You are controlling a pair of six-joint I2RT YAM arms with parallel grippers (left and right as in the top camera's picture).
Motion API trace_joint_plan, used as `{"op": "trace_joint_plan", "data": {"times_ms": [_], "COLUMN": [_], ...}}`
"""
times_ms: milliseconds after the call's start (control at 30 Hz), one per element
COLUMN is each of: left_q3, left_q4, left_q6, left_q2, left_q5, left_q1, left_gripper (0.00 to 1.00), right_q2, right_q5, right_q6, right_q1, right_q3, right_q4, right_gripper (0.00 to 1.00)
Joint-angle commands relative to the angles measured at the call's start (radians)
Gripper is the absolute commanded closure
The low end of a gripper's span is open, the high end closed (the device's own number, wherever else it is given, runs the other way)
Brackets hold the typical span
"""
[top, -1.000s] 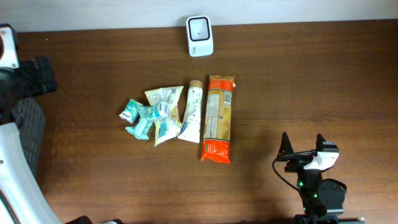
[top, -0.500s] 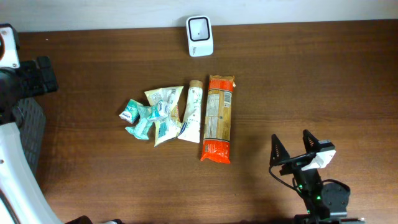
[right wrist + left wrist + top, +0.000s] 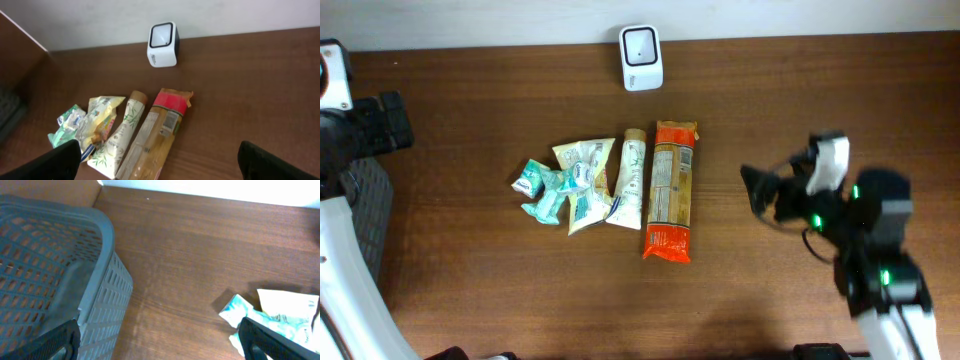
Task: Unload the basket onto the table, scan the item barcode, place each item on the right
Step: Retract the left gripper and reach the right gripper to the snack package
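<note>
The items lie in a row mid-table: an orange pasta pack, a bamboo-print tube and several small teal and yellow pouches. The white barcode scanner stands at the far edge behind them. My right gripper hovers open to the right of the pasta pack, holding nothing. Its wrist view shows the pack, the tube and the scanner ahead of it. My left gripper is open and empty at the table's left end, with the pouches to its right.
A grey mesh basket stands at the table's left end, close under my left gripper. The left arm's white body runs along the left edge. The table's back edge meets a white wall behind the scanner.
My right arm has risen from the front right corner and swung toward the table's middle, its open gripper now facing the pasta pack. The left arm and the items have not moved.
</note>
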Motion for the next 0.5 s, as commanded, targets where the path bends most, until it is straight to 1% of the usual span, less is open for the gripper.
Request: {"op": "trace_joint_plan", "data": {"times_ms": [0,67,100,200,267,300,333,467], "left_q3": [0.001,0.001,0.001,0.001,0.001,0.001,0.001,0.001], "left_q4": [0.002,0.002,0.002,0.002,0.002,0.002,0.002,0.002], "left_q6": [0.016,0.016,0.016,0.015,0.016,0.016,0.016,0.016], "left_q2": [0.002,0.002,0.002,0.002,0.002,0.002,0.002,0.002], "left_q5": [0.011,0.011,0.011,0.011,0.011,0.011,0.011,0.011], "left_q1": [0.007,0.007,0.007,0.007,0.007,0.007,0.007,0.007], "left_gripper": [0.01,0.01,0.01,0.01,0.01,0.01,0.01,0.01], "right_q2": [0.211,0.342,0.408,0.527,0.615,0.652,0.720,0.857], "right_q5": [-0.133,-0.167,-0.217,-0.290,-0.319,-0.319,-0.320,-0.323], "right_q6": [-0.029,-0.029,-0.029,0.047,0.039,0.040,0.043,0.048], "right_q1": [-0.006,-0.006,-0.006,-0.005,0.010,0.019,0.042,0.107], "right_q3": [0.201,0.299,0.324,0.325,0.325,0.325,0.325,0.325], "right_q4": [-0.130,-0.235,-0.243,-0.225,-0.235,-0.244,-0.263,-0.301], "right_gripper": [0.01,0.01,0.01,0.02,0.02,0.07,0.09,0.10]}}
